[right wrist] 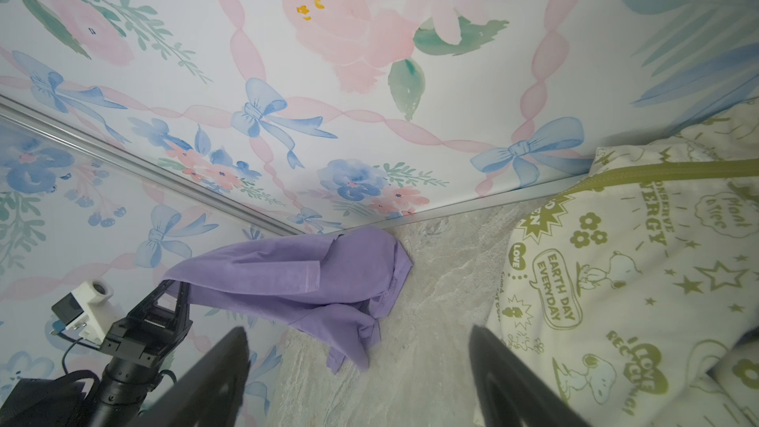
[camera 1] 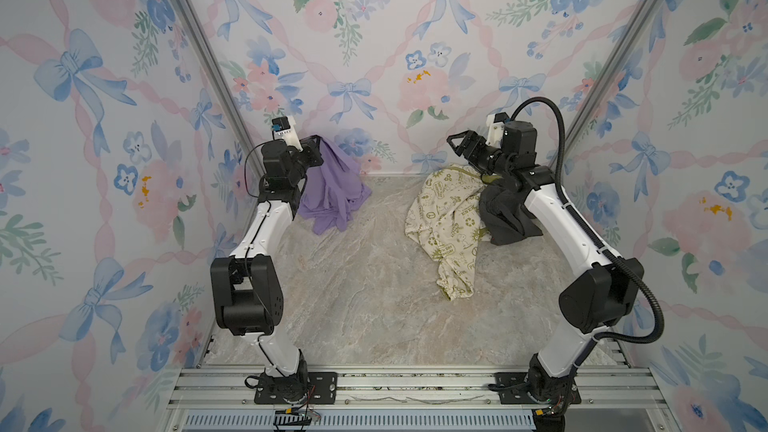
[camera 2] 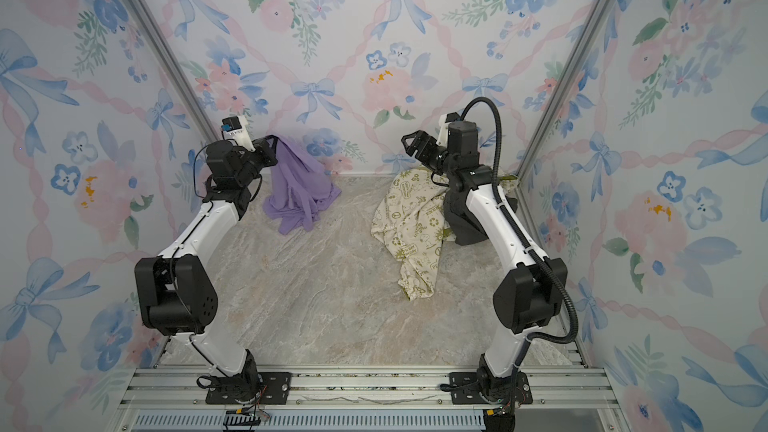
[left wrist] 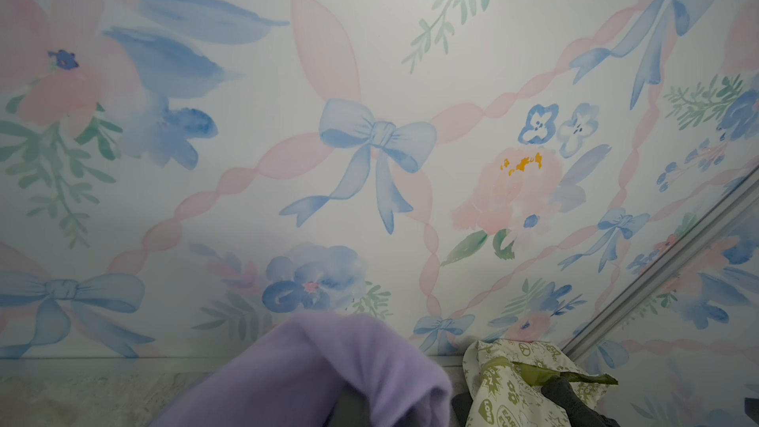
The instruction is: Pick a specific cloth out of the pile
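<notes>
Nearest the viewer, a silver aluminium rail frame [camera 1: 415, 384] carries the bases of two white-and-black robot arms. Beyond it spreads a beige marble-patterned tabletop [camera 1: 365, 284], bare across its middle.

At the far left of the table, the left gripper [camera 1: 316, 142] is raised, its jaws pressed shut on one top edge of a plain lavender-purple thin fabric garment [camera 1: 332, 189]. The garment hangs down from the jaws in soft vertical folds. A hemmed sleeve shows in the right wrist view [right wrist: 287, 277], and its lower part lies crumpled on the table close to the back wall.

At the far right, well apart from it, is the pile [camera 1: 457, 201]. It is made up of a large cream cloth with olive-green cartoon prints [camera 1: 444, 234] and, touching its right side, a bunched dark grey-black cloth [camera 1: 507, 218]. The right arm's white forearm crosses over the dark cloth and hides part of it. The right gripper [camera 1: 454, 145] hangs above the pile's far edge, jaws spread wide and holding nothing.

Behind everything stand walls papered with pastel blue bows and pink flowers [camera 1: 374, 56].
</notes>
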Controlling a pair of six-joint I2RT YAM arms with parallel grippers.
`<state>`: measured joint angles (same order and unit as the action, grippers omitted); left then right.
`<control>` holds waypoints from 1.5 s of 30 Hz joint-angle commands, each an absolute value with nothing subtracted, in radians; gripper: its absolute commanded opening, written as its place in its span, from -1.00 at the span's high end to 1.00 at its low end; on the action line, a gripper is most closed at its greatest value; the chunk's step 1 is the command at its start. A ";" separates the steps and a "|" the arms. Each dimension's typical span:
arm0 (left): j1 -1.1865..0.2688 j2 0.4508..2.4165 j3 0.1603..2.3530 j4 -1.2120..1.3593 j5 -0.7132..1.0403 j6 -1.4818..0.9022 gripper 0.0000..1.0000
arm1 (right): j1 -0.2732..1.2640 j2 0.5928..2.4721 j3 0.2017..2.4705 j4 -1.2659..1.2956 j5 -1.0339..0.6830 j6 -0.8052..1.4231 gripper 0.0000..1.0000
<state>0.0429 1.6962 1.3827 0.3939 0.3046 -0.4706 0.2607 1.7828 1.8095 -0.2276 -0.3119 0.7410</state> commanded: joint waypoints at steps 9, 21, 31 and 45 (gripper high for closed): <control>0.063 1.513 1.034 0.413 0.178 -0.428 1.00 | 0.252 1.749 1.762 -0.221 -0.328 0.733 -0.74; 0.063 1.475 0.936 0.125 0.124 -0.409 0.96 | 0.230 1.710 1.694 -0.212 -0.329 0.730 -0.76; 0.066 1.417 0.771 0.015 0.124 -0.465 0.56 | 0.226 1.709 1.673 -0.220 -0.342 0.726 -0.77; 0.078 1.105 0.804 -0.034 -0.044 -0.453 -0.55 | 0.221 1.699 1.664 -0.220 -0.355 0.718 -0.82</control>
<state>0.0692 1.1595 0.7593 -0.0322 0.0479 -0.4763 0.2340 1.7409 1.6787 -0.2211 -0.3374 0.7387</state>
